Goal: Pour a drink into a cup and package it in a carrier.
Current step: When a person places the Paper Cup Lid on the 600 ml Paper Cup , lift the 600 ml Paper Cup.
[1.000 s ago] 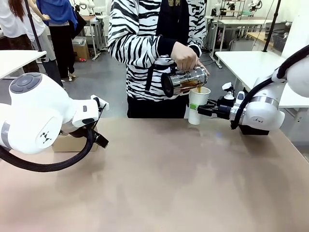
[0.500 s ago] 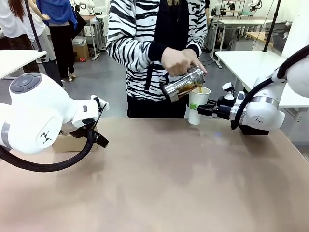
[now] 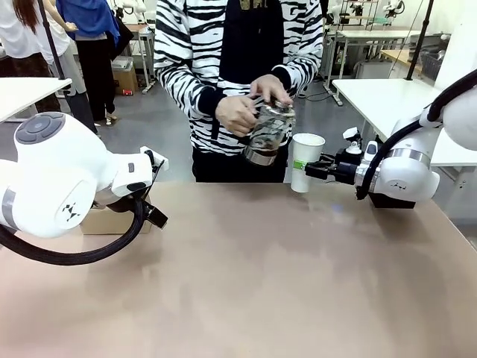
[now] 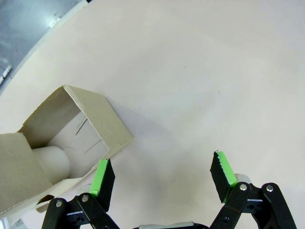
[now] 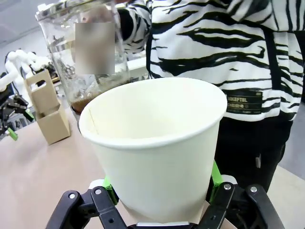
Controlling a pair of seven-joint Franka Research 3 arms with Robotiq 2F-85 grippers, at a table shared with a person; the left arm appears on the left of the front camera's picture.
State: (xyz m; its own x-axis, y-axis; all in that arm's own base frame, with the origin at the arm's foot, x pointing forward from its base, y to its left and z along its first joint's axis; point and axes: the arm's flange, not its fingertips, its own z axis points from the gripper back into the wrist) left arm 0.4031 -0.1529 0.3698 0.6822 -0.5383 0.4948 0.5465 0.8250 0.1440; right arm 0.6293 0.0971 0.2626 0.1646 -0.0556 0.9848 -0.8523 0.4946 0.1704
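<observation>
The tall white paper cup [image 3: 306, 160] is at the far side of the worktop [image 3: 246, 276], a bit right of the middle. The right tool [image 3: 313, 169] is clamped on its lower half, one green pad on each side. I cannot tell if the cup's bottom sits on the worktop or hangs just over it. The cup has no lid on.

The person's hands [image 3: 238, 113] hold the clear round jug with a metal end [image 3: 267, 134] just beside the cup, almost upright. A little dark brown drink [image 5: 85, 102] sits at the bottom of the jug. The right wrist view does not show how full the cup is.

The left tool [image 4: 164, 174] has its fingers wide apart with nothing between them. It hangs over the bare worktop, just beside the small brown cardboard carrier [image 4: 90, 124]. Something white and round sits inside the carrier.

I think the cup is light and soft, so a hard squeeze will bend it. With drink inside it is heavier and can spill at the open top. It is best held low on its sides, gently, and kept upright.

The cup is plain, with no words on it. The person's striped top has a small dark patch with letters [image 5: 243, 101], too small to read for sure.
</observation>
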